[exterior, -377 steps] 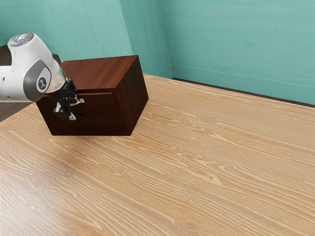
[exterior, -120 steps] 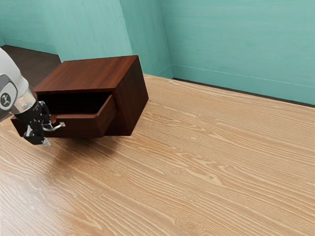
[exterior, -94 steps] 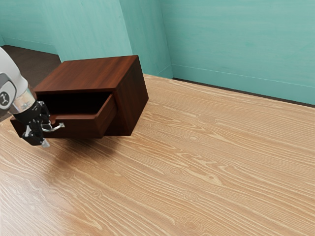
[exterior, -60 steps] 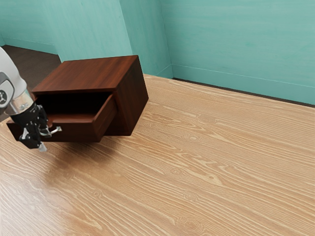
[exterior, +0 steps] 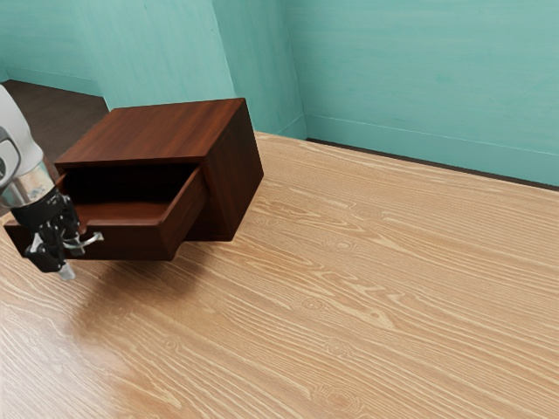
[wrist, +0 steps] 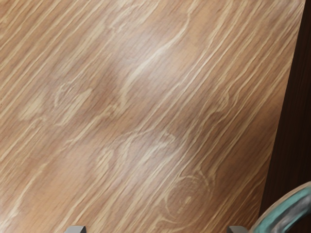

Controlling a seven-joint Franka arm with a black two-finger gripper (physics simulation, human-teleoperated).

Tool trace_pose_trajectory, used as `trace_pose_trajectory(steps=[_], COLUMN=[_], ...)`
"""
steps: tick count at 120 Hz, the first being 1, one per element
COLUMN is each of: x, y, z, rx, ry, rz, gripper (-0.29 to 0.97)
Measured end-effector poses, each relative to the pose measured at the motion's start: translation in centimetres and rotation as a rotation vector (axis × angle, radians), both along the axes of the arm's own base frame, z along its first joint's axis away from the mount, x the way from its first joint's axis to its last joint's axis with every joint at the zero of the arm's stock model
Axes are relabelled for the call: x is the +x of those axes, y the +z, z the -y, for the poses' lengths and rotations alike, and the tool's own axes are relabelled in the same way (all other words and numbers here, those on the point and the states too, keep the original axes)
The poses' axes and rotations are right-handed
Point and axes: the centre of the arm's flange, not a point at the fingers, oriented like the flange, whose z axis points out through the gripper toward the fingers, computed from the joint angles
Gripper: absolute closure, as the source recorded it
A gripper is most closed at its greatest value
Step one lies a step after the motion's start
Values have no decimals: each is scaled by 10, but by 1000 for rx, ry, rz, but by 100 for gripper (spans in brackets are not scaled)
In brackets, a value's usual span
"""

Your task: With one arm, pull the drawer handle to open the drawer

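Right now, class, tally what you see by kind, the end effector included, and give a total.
Cabinet: 1
Drawer: 1
Drawer handle: 1
End effector: 1
Total: 4

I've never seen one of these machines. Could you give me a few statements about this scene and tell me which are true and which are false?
1. The drawer sticks partly out of the cabinet. True.
2. The cabinet is white. False: it is dark brown wood.
3. The hand is at the drawer's front, beside the metal handle. True.
4. The cabinet stands on carpet. False: it stands on a light wooden surface.
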Motion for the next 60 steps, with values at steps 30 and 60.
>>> trace_pose_trajectory(steps=[30, 60], x=[-4, -6], y=[9, 11], z=[3, 5], rx=[-13, -26], ry=[5, 10], rz=[-20, -40], gripper=[34, 32])
